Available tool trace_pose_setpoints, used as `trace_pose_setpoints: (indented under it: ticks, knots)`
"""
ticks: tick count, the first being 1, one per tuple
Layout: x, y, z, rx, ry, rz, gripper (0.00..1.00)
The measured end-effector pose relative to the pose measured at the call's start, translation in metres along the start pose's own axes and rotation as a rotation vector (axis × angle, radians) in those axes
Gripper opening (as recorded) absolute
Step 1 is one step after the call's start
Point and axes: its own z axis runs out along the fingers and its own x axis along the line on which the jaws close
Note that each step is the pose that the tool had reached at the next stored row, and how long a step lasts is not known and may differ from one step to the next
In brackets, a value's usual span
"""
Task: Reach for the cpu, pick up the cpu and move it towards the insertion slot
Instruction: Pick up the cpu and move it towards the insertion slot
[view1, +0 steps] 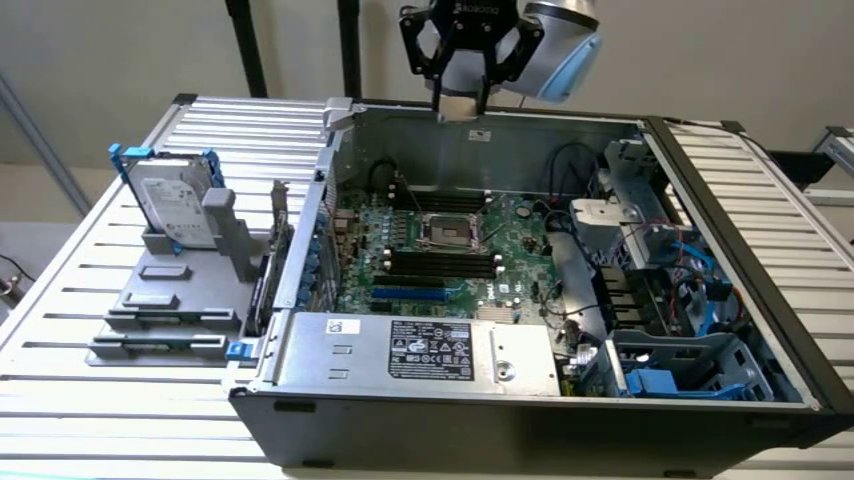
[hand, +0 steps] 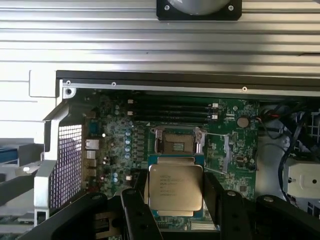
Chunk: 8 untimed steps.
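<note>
Open computer case (view1: 534, 400); pincer (hand: 175, 187) grips silvery square cpu (hand: 175, 187).

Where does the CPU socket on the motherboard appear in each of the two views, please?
Exterior view: the CPU socket sits mid-board inside the open case, with black memory slots on both sides of it.
Wrist view: the socket lies just beyond the silver cpu held between the tool's black fingers.
Shared landmark: the memory slots flanking the socket.
</note>
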Motion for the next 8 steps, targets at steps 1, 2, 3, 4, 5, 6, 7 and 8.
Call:
trace_pose_setpoints:
  ticks: [1, 2, 3, 4, 5, 6, 7, 8]
  knots:
    - [-0.0005, 0.0004, 0.0010, 0.0021, -0.0002, 0.003, 0.54]
    - [-0.0009, 0.0008, 0.0020, 0.0046, -0.0004, 0.005, 0.54]
    - [-0.0016, 0.0013, 0.0028, 0.0077, -0.0004, 0.007, 0.54]
    - [-0.0023, 0.0017, 0.0038, 0.0110, -0.0006, 0.008, 0.54]
    - [-0.0030, 0.0021, 0.0047, 0.0143, -0.0006, 0.009, 0.54]
    - [-0.0036, 0.0025, 0.0056, 0.0180, -0.0005, 0.010, 0.54]
    - [-0.0043, 0.0029, 0.0066, 0.0215, -0.0006, 0.011, 0.54]
    - [-0.0050, 0.0031, 0.0076, 0.0238, -0.0006, 0.012, 0.54]
